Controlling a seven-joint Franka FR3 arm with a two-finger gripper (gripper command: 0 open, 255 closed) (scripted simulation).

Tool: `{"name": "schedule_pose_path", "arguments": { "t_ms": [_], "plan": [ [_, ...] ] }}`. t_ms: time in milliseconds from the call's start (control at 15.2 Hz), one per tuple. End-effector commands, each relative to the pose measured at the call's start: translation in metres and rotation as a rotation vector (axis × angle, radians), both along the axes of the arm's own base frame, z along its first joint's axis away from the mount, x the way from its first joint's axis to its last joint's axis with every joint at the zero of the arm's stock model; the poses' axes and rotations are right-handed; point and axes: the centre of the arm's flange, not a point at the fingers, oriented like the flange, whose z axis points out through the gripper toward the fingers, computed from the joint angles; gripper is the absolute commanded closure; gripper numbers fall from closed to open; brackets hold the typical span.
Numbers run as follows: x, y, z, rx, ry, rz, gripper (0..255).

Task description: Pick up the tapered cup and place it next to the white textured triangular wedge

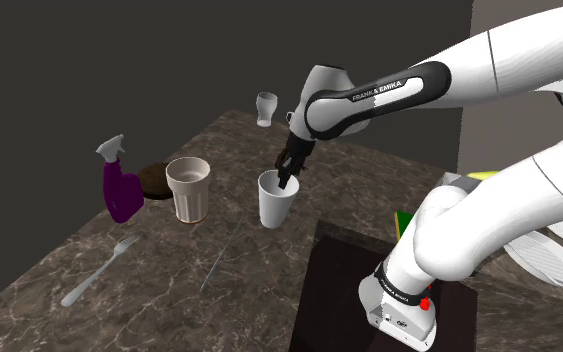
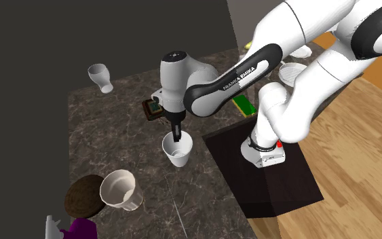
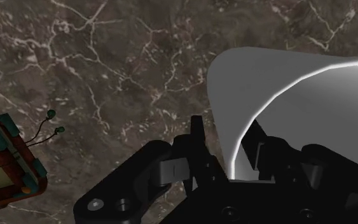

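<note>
A plain white tapered cup (image 1: 277, 200) (image 2: 178, 149) stands upright on the dark marble counter (image 1: 219, 280), near its middle. My black gripper (image 1: 287, 178) (image 2: 176, 136) comes down onto its rim on the side towards the brown-and-teal box. In the wrist view one finger (image 3: 199, 149) lies against the outside of the cup (image 3: 279, 83) and the other sits inside, so the gripper (image 3: 234, 168) is shut on the cup's wall. The cup's base rests on the counter.
A ribbed tumbler (image 1: 188, 188), a brown disc (image 1: 155, 180) and a purple spray bottle (image 1: 119, 185) stand at the shoulder view's left. A fork (image 1: 99, 270) lies nearer. A small goblet (image 1: 266, 107) stands at the back. A brown-and-teal box (image 2: 154, 108) sits beside the cup.
</note>
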Motion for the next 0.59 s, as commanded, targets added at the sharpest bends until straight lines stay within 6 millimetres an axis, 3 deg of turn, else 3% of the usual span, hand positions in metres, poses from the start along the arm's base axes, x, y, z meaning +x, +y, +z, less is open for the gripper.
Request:
{"name": "schedule_pose_path", "arguments": {
  "t_ms": [0, 528],
  "plan": [
    [0.0000, 0.0000, 0.0000, 0.000, 0.000, 0.000, 255],
    [0.0000, 0.0000, 0.0052, 0.000, 0.000, 0.000, 255]
  ]
}}
